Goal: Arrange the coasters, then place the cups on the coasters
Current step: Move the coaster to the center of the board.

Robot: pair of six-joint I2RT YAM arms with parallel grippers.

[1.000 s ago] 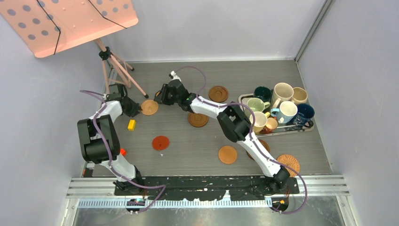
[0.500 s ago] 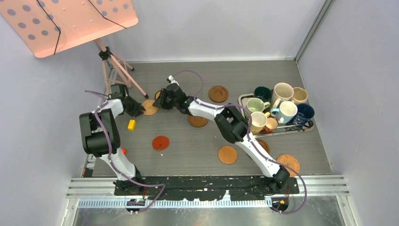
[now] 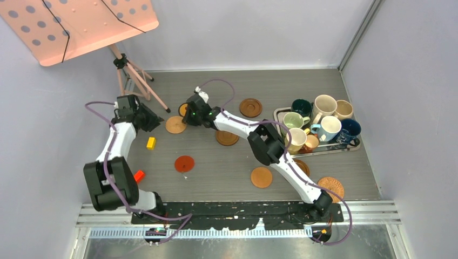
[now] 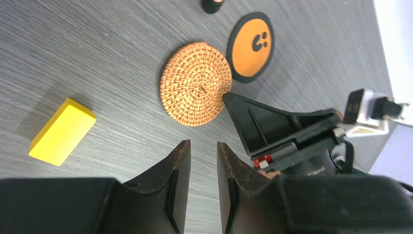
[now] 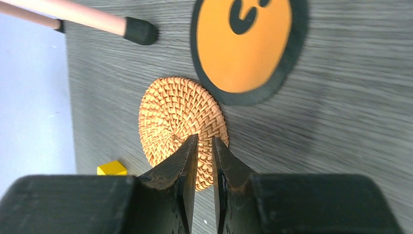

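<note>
Backing left gripper (image 4: 202, 145) leftward, jaws slightly parted, empty; settling right gripper (image 5: 204, 139), jaws nearly closed, grasp unclear, onto wicker coaster (image 5: 170, 112) beside black-and-orange coaster (image 5: 243, 44), taking over arranging.

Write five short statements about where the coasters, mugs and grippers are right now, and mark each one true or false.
1. The woven wicker round coaster lies on the table between the left gripper and the right gripper. True.
2. The black-rimmed orange round coaster is stacked on the wicker coaster. False: it lies beside it, flat on the table.
3. No ceramic mugs stand on a coaster yet; they are all on the rectangular metal tray. True.
4. The left gripper holds the yellow rectangular block. False: the block lies on the table, and nothing is between that gripper's fingers.
5. The red round coaster is on the tray. False: it lies on bare table, well left of the tray.
</note>
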